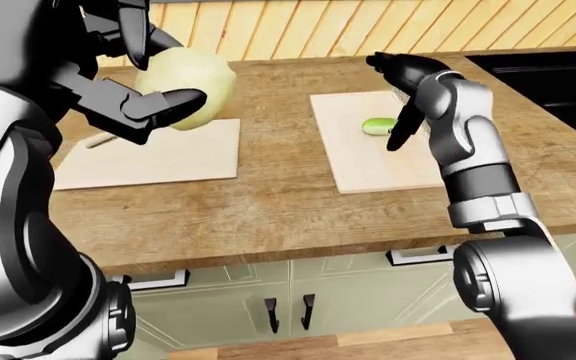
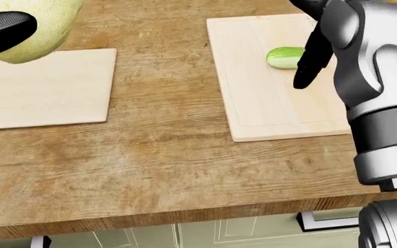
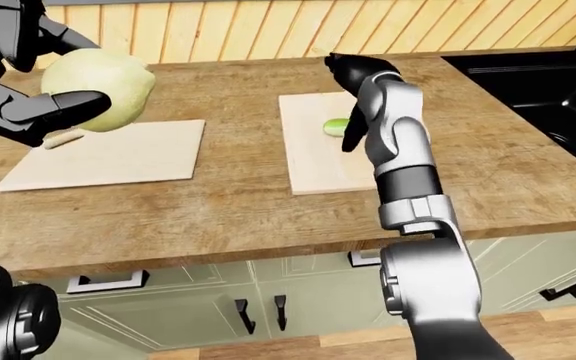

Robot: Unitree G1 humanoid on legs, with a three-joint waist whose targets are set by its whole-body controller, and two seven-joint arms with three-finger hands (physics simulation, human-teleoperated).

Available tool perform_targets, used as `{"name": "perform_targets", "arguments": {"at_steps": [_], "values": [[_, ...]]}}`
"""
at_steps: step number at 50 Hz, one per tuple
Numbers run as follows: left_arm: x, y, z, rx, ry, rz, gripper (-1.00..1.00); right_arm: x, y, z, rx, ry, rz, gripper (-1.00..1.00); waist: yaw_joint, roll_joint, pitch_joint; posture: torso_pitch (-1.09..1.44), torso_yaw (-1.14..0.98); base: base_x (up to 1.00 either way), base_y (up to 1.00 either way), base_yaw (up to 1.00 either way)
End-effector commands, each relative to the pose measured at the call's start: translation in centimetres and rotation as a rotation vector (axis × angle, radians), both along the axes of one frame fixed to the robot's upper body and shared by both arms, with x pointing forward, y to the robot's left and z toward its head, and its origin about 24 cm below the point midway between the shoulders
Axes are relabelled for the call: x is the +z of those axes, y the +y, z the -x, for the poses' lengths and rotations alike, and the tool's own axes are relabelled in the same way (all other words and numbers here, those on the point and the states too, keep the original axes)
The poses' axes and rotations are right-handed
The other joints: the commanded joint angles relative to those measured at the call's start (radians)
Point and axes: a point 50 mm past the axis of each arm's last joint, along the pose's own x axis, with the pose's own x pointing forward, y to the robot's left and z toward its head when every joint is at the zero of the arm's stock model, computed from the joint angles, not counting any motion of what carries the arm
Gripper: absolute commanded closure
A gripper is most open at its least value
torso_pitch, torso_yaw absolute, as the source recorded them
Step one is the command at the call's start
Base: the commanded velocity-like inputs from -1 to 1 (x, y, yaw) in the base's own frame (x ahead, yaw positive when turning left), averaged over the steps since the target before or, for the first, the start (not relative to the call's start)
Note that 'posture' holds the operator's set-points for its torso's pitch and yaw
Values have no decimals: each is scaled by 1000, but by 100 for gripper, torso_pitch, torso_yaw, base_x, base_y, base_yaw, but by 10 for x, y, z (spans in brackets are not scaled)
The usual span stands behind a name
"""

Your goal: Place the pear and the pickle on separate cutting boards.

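Note:
A large pale yellow-green pear (image 1: 196,81) hangs above the left cutting board (image 2: 54,93), with my left hand (image 1: 158,71) shut on it. The small green pickle (image 2: 283,57) lies on its side on the right cutting board (image 2: 253,108), near that board's top end. My right hand (image 1: 393,97) hovers just over the pickle, open, its fingers spread and touching nothing. In the head view one dark finger (image 2: 307,67) crosses the pickle's right end.
Both boards lie on a wooden counter (image 2: 164,155) whose edge runs along the bottom of the head view. A black sink (image 3: 538,82) sits at the far right. Pale green cabinet doors (image 1: 288,307) stand below the counter.

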Motion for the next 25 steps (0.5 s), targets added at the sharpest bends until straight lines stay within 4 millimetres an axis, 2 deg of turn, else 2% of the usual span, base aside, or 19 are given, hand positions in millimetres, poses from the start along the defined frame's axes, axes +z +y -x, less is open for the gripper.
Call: {"name": "perform_targets", "arguments": {"at_steps": [1, 13, 18, 21, 22, 25], "values": [[12, 2, 7, 22, -77, -1, 100, 35, 1, 9, 12, -103, -6, -80, 0, 0, -34, 0, 0, 0, 0, 0], [15, 2, 3, 27, -74, -4, 100, 63, -5, 50, 46, -148, -95, -78, 0, -3, -30, 0, 0, 0, 0, 0], [8, 5, -11, 40, -48, -3, 100, 84, -5, 79, 83, -221, -158, -83, 1, -3, -29, 0, 0, 0, 0, 0], [5, 7, -19, 50, -31, -4, 100, 90, -7, 93, 95, -254, -193, -89, 1, -1, -30, 0, 0, 0, 0, 0], [4, 8, -22, 54, -26, -3, 100, 93, -7, 98, 102, -270, -216, -100, 1, -1, -31, 0, 0, 0, 0, 0], [2, 9, -31, 63, -11, -6, 100, 97, -6, 115, 130, -301, -260, -100, 0, -3, -32, 0, 0, 0, 0, 0]]}}
